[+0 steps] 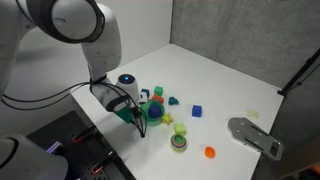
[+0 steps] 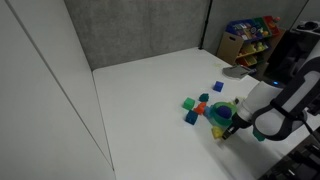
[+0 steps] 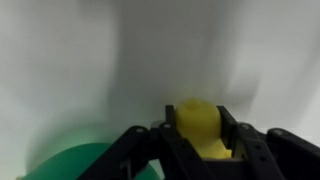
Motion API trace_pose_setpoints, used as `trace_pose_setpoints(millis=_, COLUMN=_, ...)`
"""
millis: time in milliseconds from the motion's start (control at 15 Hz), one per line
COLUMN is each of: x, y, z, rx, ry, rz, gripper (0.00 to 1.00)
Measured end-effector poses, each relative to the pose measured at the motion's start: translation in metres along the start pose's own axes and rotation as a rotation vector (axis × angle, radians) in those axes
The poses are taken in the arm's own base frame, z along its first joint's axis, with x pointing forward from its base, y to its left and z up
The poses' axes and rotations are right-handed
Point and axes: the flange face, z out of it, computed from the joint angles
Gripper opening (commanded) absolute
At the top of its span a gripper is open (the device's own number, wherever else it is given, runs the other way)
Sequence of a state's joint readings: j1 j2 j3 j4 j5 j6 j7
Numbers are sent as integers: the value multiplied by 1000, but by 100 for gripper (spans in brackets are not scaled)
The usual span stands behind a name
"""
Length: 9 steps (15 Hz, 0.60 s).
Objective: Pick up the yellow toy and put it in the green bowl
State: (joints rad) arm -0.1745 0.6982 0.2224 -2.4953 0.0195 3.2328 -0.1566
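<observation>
In the wrist view my gripper is closing on the yellow toy, a rounded bright yellow piece between the two black fingers. The green bowl's rim shows at the lower left of that view, beside and below the fingers. In both exterior views the gripper hangs low at the near edge of the green bowl, among the coloured pieces. The toy itself shows at the fingers in the second exterior view.
Around the bowl lie a blue cube, a teal piece, a lime piece, a green ring with a dark centre and an orange piece. A grey flat object lies farther off. A shelf of toys stands by the wall.
</observation>
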Motion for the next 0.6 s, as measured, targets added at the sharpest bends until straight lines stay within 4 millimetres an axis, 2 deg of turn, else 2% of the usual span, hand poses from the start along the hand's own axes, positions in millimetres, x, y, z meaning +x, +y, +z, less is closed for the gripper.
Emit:
trace_pose_setpoints(millis=333, x=4, y=-34, z=-25, rx=68, ry=20, rz=-25, gripper=19)
trace_pose_setpoints(millis=600, x=10, y=-37, z=-52, rx=73, ry=66, rz=-29, gripper=19)
